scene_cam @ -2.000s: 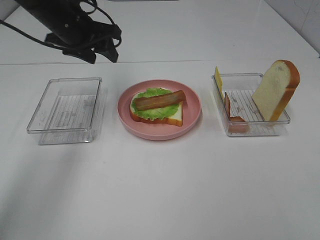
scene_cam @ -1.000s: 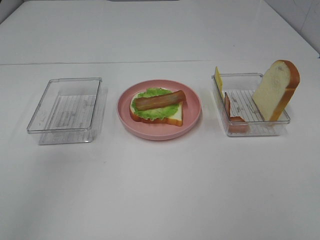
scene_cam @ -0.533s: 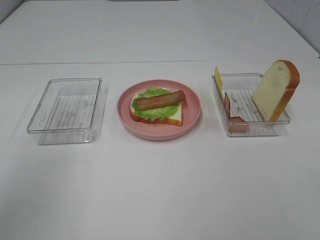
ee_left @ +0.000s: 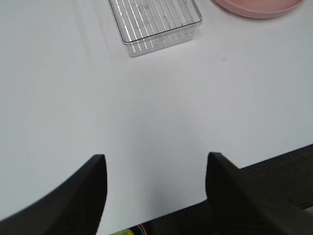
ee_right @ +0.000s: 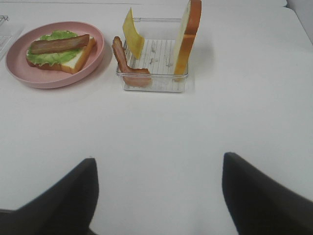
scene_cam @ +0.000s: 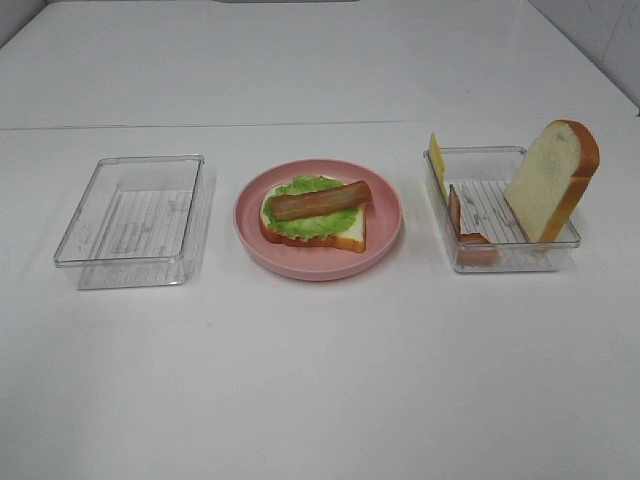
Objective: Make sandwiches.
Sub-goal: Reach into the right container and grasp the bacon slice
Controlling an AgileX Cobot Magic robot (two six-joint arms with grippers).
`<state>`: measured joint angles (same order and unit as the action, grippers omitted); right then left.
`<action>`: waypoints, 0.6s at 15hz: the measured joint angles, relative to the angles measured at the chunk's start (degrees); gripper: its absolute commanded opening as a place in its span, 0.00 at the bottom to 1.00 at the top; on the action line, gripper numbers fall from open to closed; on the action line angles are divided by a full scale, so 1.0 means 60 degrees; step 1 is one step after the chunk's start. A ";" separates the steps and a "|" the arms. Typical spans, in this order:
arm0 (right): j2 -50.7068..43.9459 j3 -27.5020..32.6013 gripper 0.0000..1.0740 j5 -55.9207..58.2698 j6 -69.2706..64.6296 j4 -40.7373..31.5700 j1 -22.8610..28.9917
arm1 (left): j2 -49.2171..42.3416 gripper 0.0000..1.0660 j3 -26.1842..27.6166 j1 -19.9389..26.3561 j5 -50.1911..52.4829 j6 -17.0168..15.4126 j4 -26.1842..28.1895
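Observation:
A partly built sandwich (scene_cam: 315,212) lies on the round pink plate (scene_cam: 386,225): a bread slice, green lettuce and one brown bacon strip (scene_cam: 319,199) on top. It also shows in the right wrist view (ee_right: 60,49). The right clear tray (scene_cam: 500,255) holds an upright bread slice (scene_cam: 552,180), a yellow cheese slice (scene_cam: 437,163) and a bacon strip (scene_cam: 462,228). No gripper shows in the exterior view. My left gripper (ee_left: 154,188) is open and empty over bare table near its front edge. My right gripper (ee_right: 159,193) is open and empty, well short of the right tray.
An empty clear tray (scene_cam: 135,218) stands left of the plate; it also shows in the left wrist view (ee_left: 155,22). The table's front edge (ee_left: 274,161) lies close under the left gripper.
The left arm, seen at the back left two seconds ago, has left the exterior view. The food, plate and trays have not moved.

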<state>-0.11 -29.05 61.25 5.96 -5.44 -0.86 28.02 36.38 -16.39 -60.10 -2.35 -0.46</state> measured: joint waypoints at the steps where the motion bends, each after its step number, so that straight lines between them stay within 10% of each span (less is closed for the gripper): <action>1: 0.0000 0.0000 0.64 0.0000 0.0000 0.0000 0.0000 | -0.0640 0.54 -0.0382 0.0000 0.0010 0.0095 -0.0076; 9: 0.0143 -0.0143 0.64 -0.0802 0.0000 0.0000 0.0000 | -0.3476 0.54 -0.1299 0.0000 -0.0010 0.0153 -0.0172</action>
<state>0.74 -29.91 56.44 5.96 -5.44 -0.86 7.16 28.59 -16.39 -60.16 -1.43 -1.49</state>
